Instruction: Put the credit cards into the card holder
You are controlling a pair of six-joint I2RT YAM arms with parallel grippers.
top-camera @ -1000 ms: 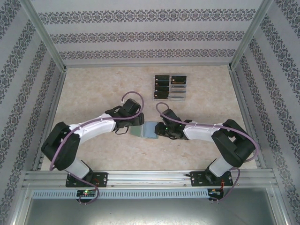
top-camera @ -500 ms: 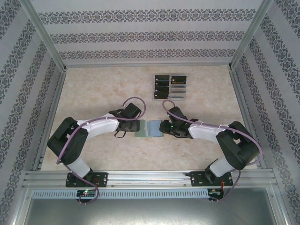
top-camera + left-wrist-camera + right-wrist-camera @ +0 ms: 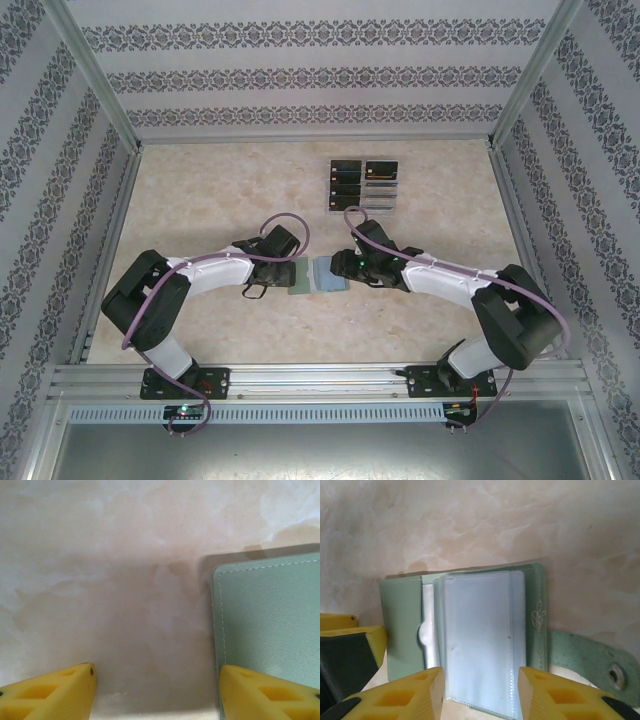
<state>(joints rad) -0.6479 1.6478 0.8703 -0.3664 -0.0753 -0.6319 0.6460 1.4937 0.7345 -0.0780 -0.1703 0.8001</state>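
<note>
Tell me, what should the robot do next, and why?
Probably lift the right gripper, open over the card holder, toward the credit cards in the clear rack: the holder lies open with empty-looking sleeves, and no card is held.

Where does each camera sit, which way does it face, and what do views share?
Top external: above, behind the bases, looking down on the table; both arms, left gripper and right gripper flanking the card holder.
Left wrist: on that wrist, facing down past its fingers at the holder's green corner.
Right wrist: likewise, past its fingers at the open holder.
Shared: the card holder, all three.
</note>
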